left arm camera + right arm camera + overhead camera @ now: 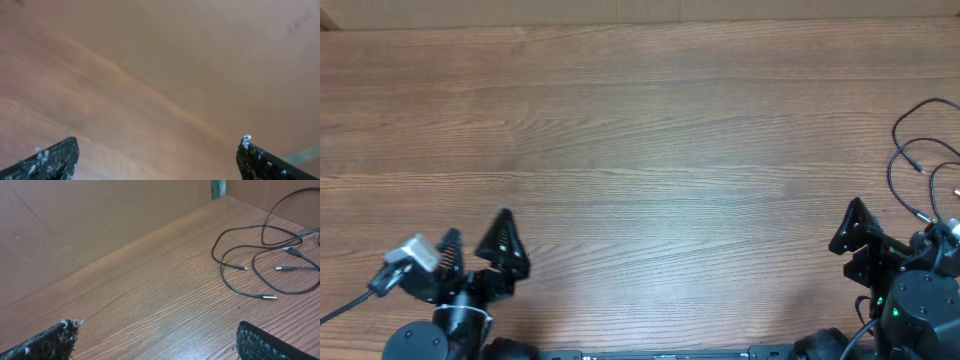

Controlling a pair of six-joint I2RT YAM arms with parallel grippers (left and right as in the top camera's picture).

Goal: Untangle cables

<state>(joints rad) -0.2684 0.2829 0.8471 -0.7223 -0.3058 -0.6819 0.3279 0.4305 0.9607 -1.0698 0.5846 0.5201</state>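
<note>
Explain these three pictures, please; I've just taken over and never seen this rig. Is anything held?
Two robot arms sit at a wooden table. The wide picture comes from a camera fixed above; the arms are at its bottom edge. The other two come from a camera on each wrist, so the dark shapes in their lower corners are that arm's own fingers. The left pincer and right pincer are both open and hold nothing. The cables, thin black wires with small silvery plugs, lie in loose loops near the table's right edge, beyond the right pincer. The left wrist view shows blurred wood, a brown board behind it and a bit of green.
</note>
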